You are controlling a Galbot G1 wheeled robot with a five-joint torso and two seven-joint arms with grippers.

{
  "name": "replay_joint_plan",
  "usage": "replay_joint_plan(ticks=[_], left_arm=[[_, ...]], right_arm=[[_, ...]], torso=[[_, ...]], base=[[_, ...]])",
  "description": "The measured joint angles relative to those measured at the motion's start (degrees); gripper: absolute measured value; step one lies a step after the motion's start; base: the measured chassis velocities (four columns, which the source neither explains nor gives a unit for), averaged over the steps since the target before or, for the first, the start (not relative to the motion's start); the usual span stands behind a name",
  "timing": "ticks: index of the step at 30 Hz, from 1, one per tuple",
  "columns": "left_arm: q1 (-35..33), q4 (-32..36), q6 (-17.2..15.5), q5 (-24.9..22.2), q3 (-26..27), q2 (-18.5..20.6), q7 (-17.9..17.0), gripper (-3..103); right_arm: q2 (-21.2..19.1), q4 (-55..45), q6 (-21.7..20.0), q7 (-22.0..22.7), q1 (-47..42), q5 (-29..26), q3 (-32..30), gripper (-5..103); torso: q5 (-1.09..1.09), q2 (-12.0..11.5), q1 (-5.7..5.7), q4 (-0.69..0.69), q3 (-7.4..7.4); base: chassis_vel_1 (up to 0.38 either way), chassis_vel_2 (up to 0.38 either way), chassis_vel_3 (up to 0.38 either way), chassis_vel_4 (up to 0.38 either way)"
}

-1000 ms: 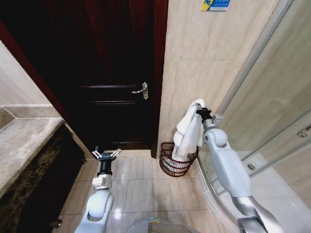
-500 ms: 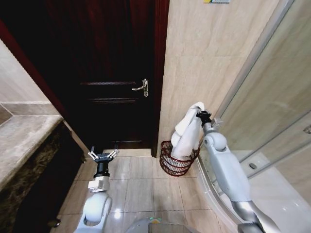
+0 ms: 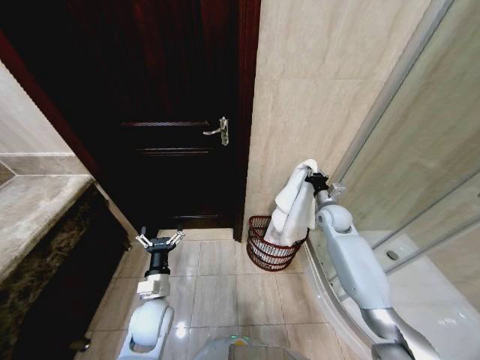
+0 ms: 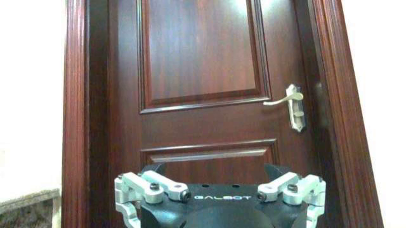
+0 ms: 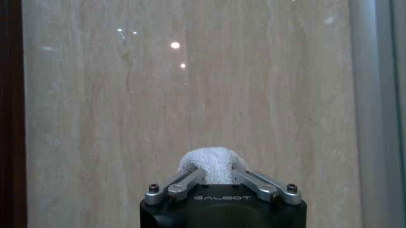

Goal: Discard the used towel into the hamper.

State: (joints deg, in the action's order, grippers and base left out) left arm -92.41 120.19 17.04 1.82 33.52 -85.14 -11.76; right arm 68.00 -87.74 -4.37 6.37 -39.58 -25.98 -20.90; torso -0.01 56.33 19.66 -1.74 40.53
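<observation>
A white towel (image 3: 295,202) hangs from my right gripper (image 3: 312,174), which is shut on its top fold. The towel's lower end dangles over the rim of the dark reddish-brown woven hamper (image 3: 264,251) standing on the floor against the beige wall. In the right wrist view the towel (image 5: 212,163) bulges between the closed fingers (image 5: 184,182), facing the tiled wall. My left gripper (image 3: 158,241) is held low before the dark door, open with nothing in it; the left wrist view shows its spread fingers (image 4: 147,185).
A dark wooden door (image 3: 172,112) with a silver handle (image 3: 217,130) stands ahead. A stone counter (image 3: 34,210) runs along the left. A glass shower enclosure (image 3: 420,172) with a curved base is on the right. Beige floor tiles (image 3: 217,285) lie between.
The view has tilted down slightly. My right gripper with the towel has dropped a little and sits closer over the hamper. The left arm has hardly moved.
</observation>
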Motion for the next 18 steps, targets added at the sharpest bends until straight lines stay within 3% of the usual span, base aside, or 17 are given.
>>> replay_joint_plan(ticks=[10,18], left_arm=[[0.05,-1.05,0.83,0.02,0.24,-0.33,-0.21,100],[0.24,-1.31,0.95,-0.2,0.42,-0.15,-0.21,100]], right_arm=[[4.02,4.06,2.82,-0.11,0.23,2.67,1.18,4],[4.72,5.91,3.67,-0.57,0.21,3.74,0.34,4]], torso=[[0.01,-2.97,-1.28,0.0,-1.69],[0.0,-4.79,-2.1,0.0,-2.69]], base=[[0.0,0.0,0.0,0.0],[0.0,0.0,0.0,0.0]])
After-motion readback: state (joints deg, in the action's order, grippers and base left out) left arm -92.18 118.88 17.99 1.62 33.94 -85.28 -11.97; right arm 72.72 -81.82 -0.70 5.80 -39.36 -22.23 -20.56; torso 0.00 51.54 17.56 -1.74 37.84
